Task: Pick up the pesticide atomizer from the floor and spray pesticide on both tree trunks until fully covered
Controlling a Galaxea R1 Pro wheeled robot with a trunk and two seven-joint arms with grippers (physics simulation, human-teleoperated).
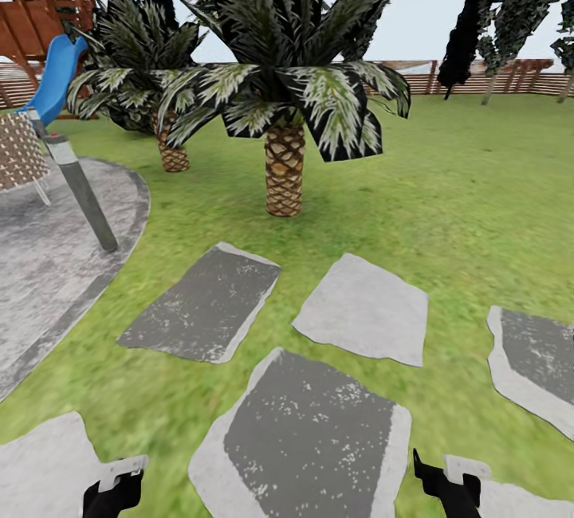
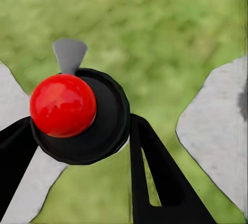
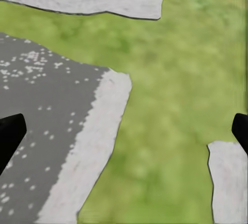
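Judging by the pictures, the first step was done: the spray bottle (image 2: 82, 115) was off the ground and sat between the left gripper (image 2: 77, 146)'s black fingers (image 2: 155, 177), in the middle left of the left wrist view. Its round black top with the red button (image 2: 63, 105) faced the camera and a small grey nozzle (image 2: 69, 54) pointed away over the grass (image 2: 155, 38). The fingers stood closed against the bottle's sides, one at lower left and one at lower centre, so the grasp looked firm.

The spraying seemed not yet begun. No thick pale trunk stood anywhere in the head view; two short scaly palms (image 1: 285, 171) rose in the upper centre, which are not the trees to treat. A wooden fence (image 1: 494, 80) ran along the upper right, and a blue slide (image 1: 56, 80) showed at upper left. Flat stepping stones (image 1: 307, 434) lay across the lower half. Both trunks were still to be found and covered, so most of the task remained.

The right gripper (image 3: 124, 136) held nothing; its two dark fingertips (image 3: 10, 133) sat at the far left and far right edges of the right wrist view, spread wide, with only stone and grass between them. Both grippers also peeked in at the bottom edge of the head view, left (image 1: 115, 490) and right (image 1: 450, 486).
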